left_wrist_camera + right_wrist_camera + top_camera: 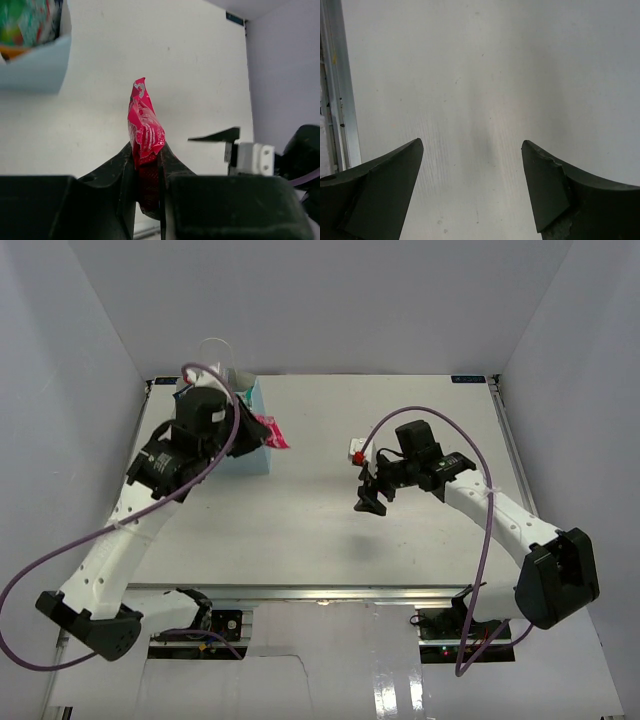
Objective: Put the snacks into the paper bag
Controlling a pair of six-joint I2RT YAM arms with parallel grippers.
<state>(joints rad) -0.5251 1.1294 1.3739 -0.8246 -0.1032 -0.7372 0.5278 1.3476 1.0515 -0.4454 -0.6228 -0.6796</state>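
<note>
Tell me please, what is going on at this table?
The left arm's fingers pinch a red candy packet, holding it just beside the light blue paper bag, where other snacks already lie inside. The right arm's fingers stand open over the table, holding nothing.

Lighting's bright and flat all over, looks like it comes from overhead. The white table (330, 540) is almost washed out, with only a faint soft shadow just near of the right gripper (371, 502). There's a bit of glare on the glossy strip (395, 680) at the near edge. In the left wrist view the red packet (144, 125) is fairly sharp, while the paper bag (35, 70) on the far left is blurry. In the right wrist view the fingers (385, 185) are dark, soft-edged and show hardly any detail.
</note>
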